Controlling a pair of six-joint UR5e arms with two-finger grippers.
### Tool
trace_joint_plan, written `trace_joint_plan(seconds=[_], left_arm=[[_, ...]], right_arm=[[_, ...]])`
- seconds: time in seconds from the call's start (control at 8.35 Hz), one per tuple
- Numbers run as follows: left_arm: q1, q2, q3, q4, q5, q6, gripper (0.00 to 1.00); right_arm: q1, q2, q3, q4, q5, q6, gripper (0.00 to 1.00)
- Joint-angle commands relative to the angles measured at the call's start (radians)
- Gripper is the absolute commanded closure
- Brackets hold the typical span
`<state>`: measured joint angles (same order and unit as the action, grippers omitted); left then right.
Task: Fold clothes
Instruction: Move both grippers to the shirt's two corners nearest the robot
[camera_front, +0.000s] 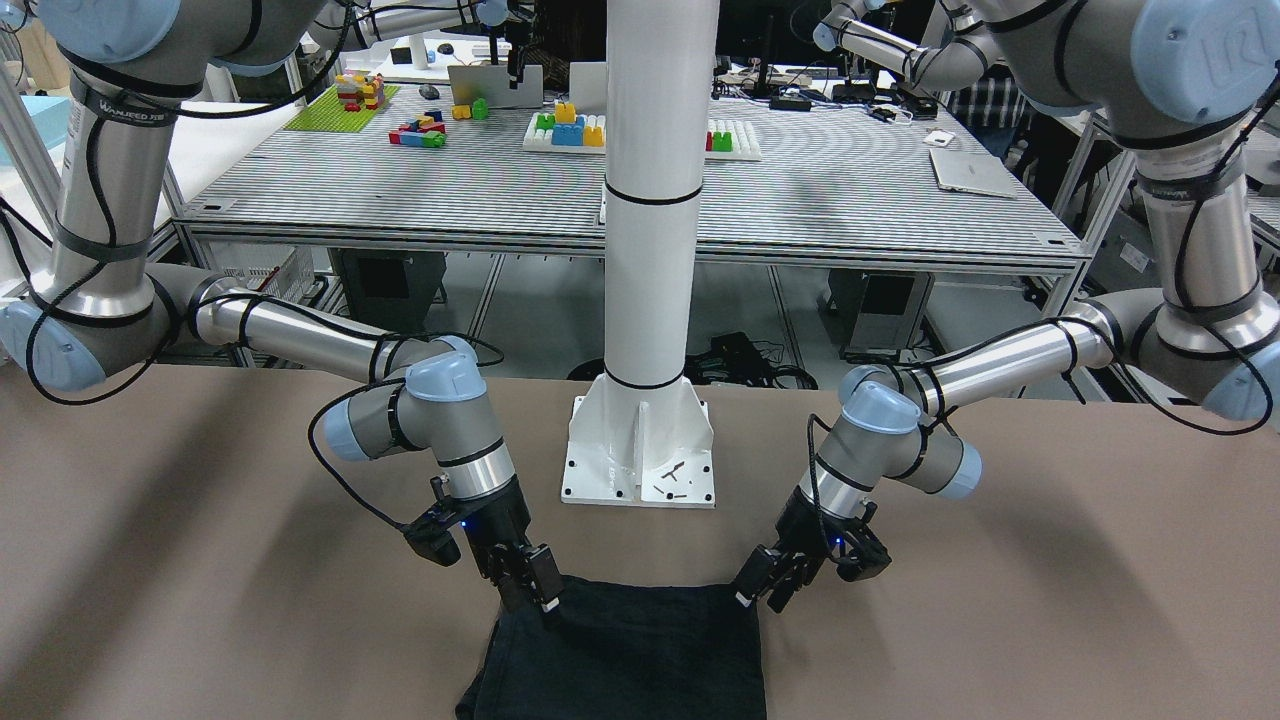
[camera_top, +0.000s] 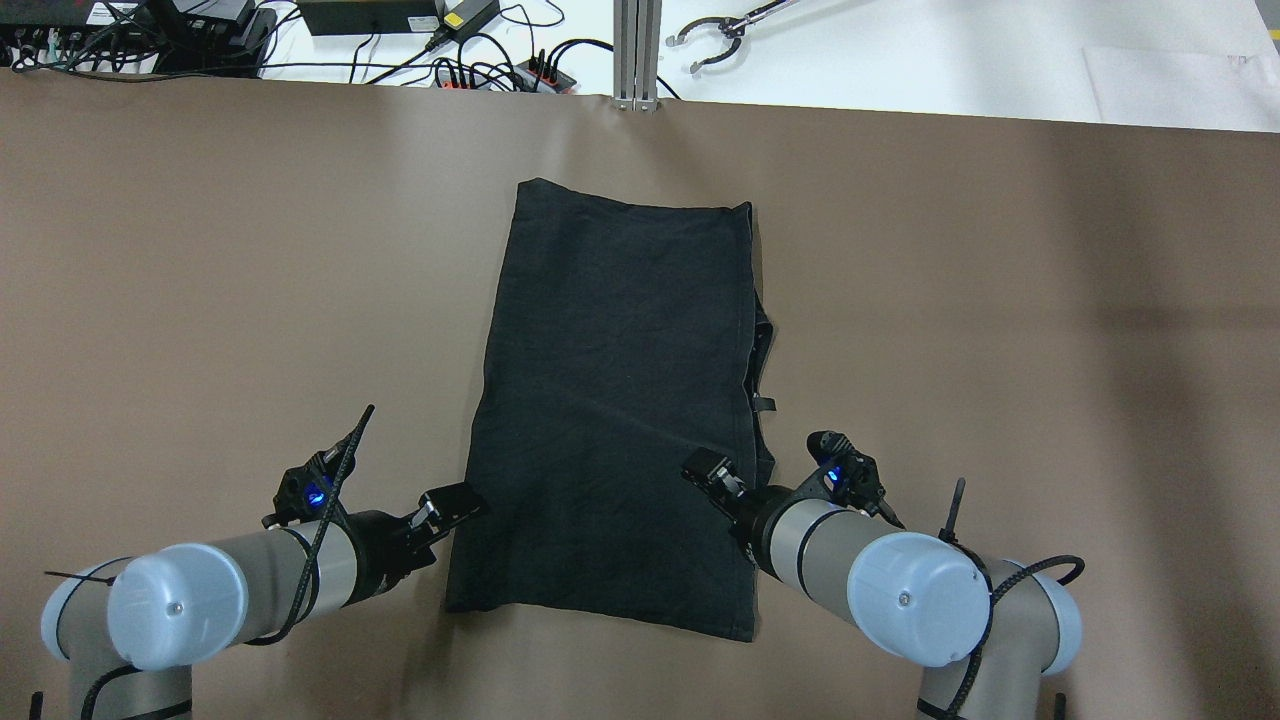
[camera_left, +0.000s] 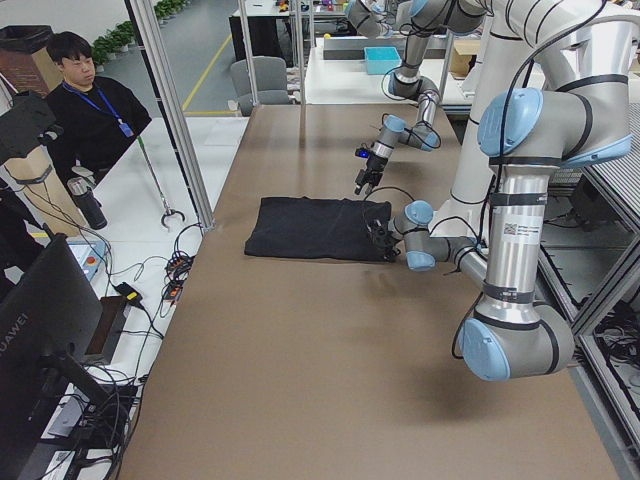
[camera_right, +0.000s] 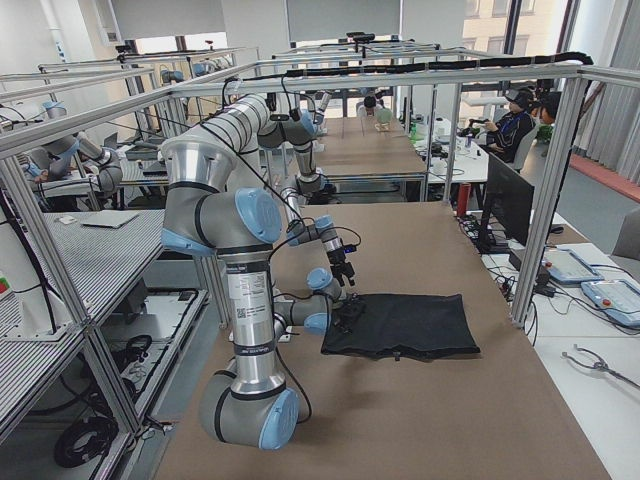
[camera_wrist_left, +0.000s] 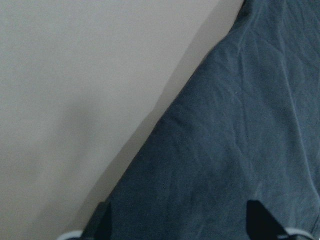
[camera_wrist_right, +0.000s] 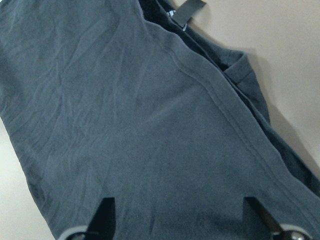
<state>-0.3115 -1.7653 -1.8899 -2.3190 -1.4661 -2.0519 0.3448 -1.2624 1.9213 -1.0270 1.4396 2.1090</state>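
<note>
The garment (camera_top: 620, 400) lies flat, a folded panel at centre frame on the table (camera_top: 200, 250), with left claw (camera_top: 448, 506) and right claw (camera_top: 712, 474) both spread at its lower side edges; judged step: gripping for a further fold, which calls for pinching all layers.

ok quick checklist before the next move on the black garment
1. Garment lying flat on the table, folded to a long rectangle: ok.
2. Left gripper open, at the garment's near left corner: ok.
3. Right gripper open, over the near right edge: ok.
4. Right edge tidy: not ok, under layers and a small tab stick out past it.
5. Fingertips touching the fabric: no, both grippers are above it.
</note>
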Motion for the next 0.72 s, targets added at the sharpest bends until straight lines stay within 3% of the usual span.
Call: trace_joint_plan(seconds=[0.0, 0.48, 0.6], left_arm=[[0.048, 0.02, -0.005, 0.003, 0.029, -0.042, 0.05], [0.091, 0.044, 0.012, 0.003, 0.029, -0.033, 0.05], [0.098, 0.04, 0.014, 0.003, 0.03, -0.031, 0.05]], right_arm=[[-0.01, -0.025, 0.004, 0.045, -0.018, 0.016, 0.09], [0.029, -0.026, 0.001, 0.028, 0.002, -0.116, 0.07], [0.043, -0.028, 0.002, 0.019, 0.042, -0.176, 0.06]])
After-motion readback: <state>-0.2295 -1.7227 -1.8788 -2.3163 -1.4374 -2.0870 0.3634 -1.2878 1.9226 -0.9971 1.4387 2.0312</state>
